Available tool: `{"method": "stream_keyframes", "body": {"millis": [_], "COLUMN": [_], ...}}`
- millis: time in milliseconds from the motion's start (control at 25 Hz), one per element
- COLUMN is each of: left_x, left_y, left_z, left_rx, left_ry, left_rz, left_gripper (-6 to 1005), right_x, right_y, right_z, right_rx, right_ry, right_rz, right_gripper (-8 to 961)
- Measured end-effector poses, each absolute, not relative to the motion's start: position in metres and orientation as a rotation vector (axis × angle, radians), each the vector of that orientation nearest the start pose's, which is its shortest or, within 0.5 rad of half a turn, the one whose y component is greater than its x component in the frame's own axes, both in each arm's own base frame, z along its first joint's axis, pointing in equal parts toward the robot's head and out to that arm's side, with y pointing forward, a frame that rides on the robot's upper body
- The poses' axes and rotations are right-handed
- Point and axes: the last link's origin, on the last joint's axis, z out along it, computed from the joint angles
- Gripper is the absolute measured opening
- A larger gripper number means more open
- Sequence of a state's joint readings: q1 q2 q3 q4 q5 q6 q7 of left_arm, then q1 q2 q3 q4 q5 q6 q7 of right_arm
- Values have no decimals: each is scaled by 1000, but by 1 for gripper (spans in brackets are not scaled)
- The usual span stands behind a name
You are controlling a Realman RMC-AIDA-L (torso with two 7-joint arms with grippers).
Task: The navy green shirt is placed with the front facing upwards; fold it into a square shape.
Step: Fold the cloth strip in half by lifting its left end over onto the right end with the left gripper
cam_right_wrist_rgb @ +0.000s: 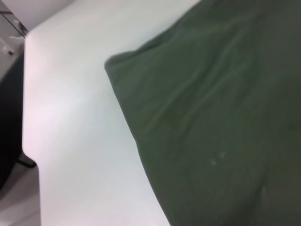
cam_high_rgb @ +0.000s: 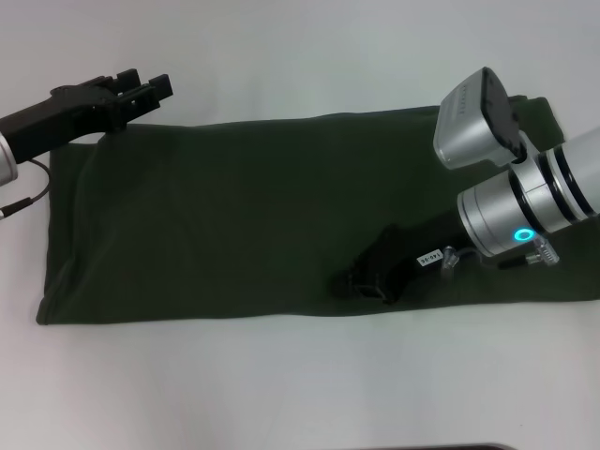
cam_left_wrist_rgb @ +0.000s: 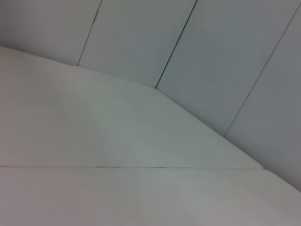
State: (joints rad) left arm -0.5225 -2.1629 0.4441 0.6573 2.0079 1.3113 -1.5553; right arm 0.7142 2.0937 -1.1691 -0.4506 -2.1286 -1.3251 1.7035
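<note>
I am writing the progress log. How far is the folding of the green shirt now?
Done: the navy green shirt already lies as a long plain band, sleeves and lettering hidden. In hand: the right gripper is low over the band's near right part; the left gripper is at its far left corner. Left: folding the band across into a square.

Counts, head view:
- 1 navy green shirt [cam_high_rgb: 234,216], folded into one long dark band, plain cloth only.
- 1 white table [cam_high_rgb: 281,384].
- 2 grippers seen: left gripper [cam_high_rgb: 150,92] at the shirt's far left corner, right gripper [cam_high_rgb: 367,281] over the near edge.
- 1 white label [cam_high_rgb: 428,255] counted on the right gripper body.
- 1 lit cyan ring [cam_high_rgb: 523,235] on the right wrist.
- 3 wall panel seams [cam_left_wrist_rgb: 176,44] counted in the left wrist view.
</note>
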Motion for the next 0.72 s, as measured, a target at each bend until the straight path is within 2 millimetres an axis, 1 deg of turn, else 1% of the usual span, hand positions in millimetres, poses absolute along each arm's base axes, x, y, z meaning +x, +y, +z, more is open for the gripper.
{"method": "stream_keyframes", "body": {"millis": [280, 400, 600, 720], "left_x": [-291, -291, -291, -292], "left_y": [351, 351, 349, 349], "left_z": [1, 1, 1, 1], "left_rx": [-2259, -2259, -2259, -2261], "left_ry": [-1041, -1041, -1044, -1045], "left_rz": [-793, -793, -793, -795], "left_gripper": [580, 580, 580, 580], "right_x": [243, 242, 241, 247], "right_y": [321, 322, 319, 316], "right_z": [-96, -94, -86, -78], "right_rx": [-3069, -3067, -3069, -3056], "right_ry": [892, 884, 861, 875], "right_rz": [48, 79, 191, 220], "right_gripper": [30, 30, 25, 21]}}
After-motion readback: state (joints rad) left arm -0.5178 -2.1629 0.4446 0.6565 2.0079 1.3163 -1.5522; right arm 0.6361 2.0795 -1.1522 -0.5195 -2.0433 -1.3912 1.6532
